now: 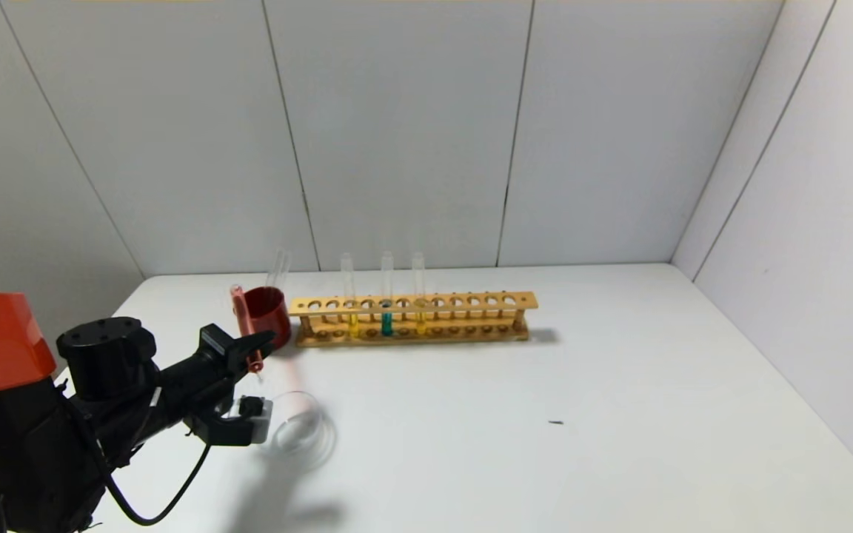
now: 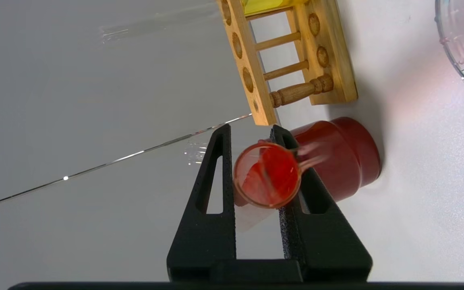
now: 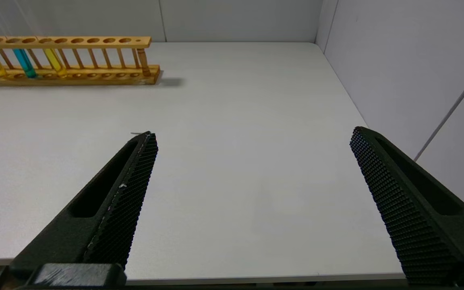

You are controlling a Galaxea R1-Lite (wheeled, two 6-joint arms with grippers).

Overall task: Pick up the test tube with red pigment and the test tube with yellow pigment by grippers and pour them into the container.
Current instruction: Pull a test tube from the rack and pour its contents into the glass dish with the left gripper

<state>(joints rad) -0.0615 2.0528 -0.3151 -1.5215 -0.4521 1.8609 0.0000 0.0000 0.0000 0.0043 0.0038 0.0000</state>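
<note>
White tabletop (image 1: 545,385) and pale grey wall panels fill my head view, with a long wooden test-tube rack (image 1: 412,318) standing across the middle of the frame. Three slim clear glass tubes stand in it: two test tubes with pale yellow liquid (image 1: 352,322) (image 1: 420,320) either side of one with teal liquid (image 1: 386,323).

At lower left my left gripper (image 1: 252,348) is pinching the slim clear glass test tube with orange-red liquid (image 1: 243,318); its black fingers are pressed onto the glass. On the left wrist view I see the tube's round mouth (image 2: 267,176) squeezed between the two fingers, red liquid inside. The tube stands tilted in the head view, its upper end leaning toward the left of the frame, just in front of a dark red opaque cup (image 1: 267,314) by the rack's left end.

Below the gripper, a shallow round clear glass dish (image 1: 297,429) sits on the table at lower centre-left. I cannot tell whether it holds any liquid.

My right gripper (image 3: 252,153) shows only on its own wrist view, fingers spread wide above bare table, the rack at the upper left of that frame.
</note>
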